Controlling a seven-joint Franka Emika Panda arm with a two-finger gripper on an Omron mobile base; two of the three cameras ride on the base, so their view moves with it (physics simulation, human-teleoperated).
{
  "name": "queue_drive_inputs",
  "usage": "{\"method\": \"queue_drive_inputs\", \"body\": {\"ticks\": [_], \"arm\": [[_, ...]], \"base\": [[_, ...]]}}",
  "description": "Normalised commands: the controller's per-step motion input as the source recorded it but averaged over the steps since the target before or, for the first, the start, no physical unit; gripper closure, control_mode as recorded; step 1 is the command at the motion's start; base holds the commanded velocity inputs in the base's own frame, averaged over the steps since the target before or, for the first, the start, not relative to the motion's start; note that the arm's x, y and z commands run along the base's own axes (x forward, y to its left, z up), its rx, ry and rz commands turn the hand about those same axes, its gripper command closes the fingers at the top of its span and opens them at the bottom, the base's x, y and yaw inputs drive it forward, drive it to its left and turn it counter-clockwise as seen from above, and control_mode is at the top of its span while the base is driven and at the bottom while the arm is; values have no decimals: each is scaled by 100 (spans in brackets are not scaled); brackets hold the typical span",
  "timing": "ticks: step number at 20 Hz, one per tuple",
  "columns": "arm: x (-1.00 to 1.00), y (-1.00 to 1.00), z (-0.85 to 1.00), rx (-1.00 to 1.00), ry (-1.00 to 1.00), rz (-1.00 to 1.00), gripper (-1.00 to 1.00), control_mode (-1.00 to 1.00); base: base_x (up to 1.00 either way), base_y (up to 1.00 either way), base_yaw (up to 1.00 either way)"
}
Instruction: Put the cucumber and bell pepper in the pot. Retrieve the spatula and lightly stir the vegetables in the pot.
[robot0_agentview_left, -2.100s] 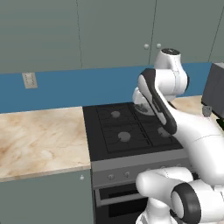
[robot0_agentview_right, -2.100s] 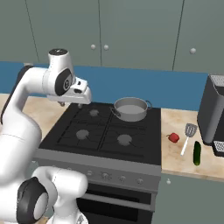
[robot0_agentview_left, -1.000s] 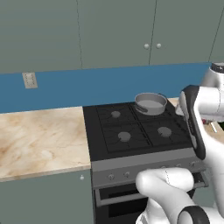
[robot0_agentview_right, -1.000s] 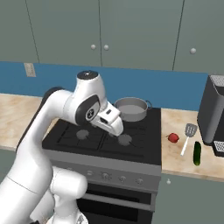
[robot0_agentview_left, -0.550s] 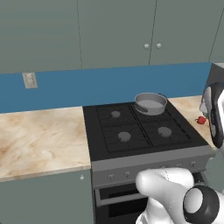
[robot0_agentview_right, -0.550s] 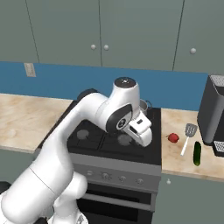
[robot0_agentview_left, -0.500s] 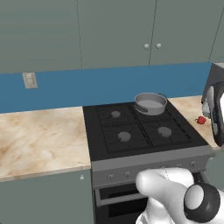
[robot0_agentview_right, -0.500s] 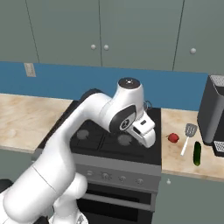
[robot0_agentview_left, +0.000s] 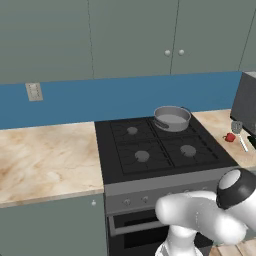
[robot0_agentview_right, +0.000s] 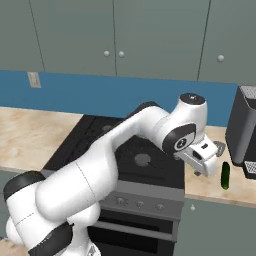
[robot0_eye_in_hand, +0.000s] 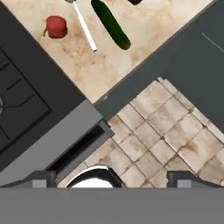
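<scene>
Swinging across from the far side of the stove (robot0_agentview_left: 150, 150), the arm has carried the gripper (robot0_agentview_right: 204, 159) past the burners to the counter (robot0_eye_in_hand: 131, 61) on the stove's other flank. A second ago the hand hung over the middle of the stove; now it hovers just off the stove's front corner, above the counter edge, jaws spread wide and nothing between them.

That matters because all three loose items lie on this strip of counter beside the stove. In the hand view the pepper (robot0_eye_in_hand: 56, 26) sits nearest the stove, the spatula (robot0_eye_in_hand: 85, 29) lies just beyond it, and the cucumber (robot0_eye_in_hand: 110, 24) lies beyond the spatula, roughly parallel to it and apart from it. None of them touches another, as far as the view shows. In the right base view the cucumber (robot0_agentview_right: 225, 176) lies on the counter just past the gripper, in front of a dark appliance (robot0_agentview_right: 243, 130).

The pot (robot0_agentview_left: 171, 118) stands on the stove's rear burner on the counter side, empty, with the pepper (robot0_agentview_left: 229, 137) well apart from it.

So nothing has gone into the pot yet. I judge this to be the approach to the first pick, likely the cucumber. The hand looks down past the counter edge at floor tiles (robot0_eye_in_hand: 166, 140), so it probably needs to reach further in over the counter before descending.
</scene>
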Motion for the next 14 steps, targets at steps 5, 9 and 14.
{"method": "queue_drive_inputs", "body": {"ticks": [5, 9, 14], "arm": [[10, -68, -13, 0, 11, 18, -100, -100], [31, -16, -12, 0, 6, 24, -100, -100], [16, 0, -39, 0, 0, 10, -100, -100]], "base": [[0, 0, 0], [0, 0, 0], [0, 0, 0]]}}
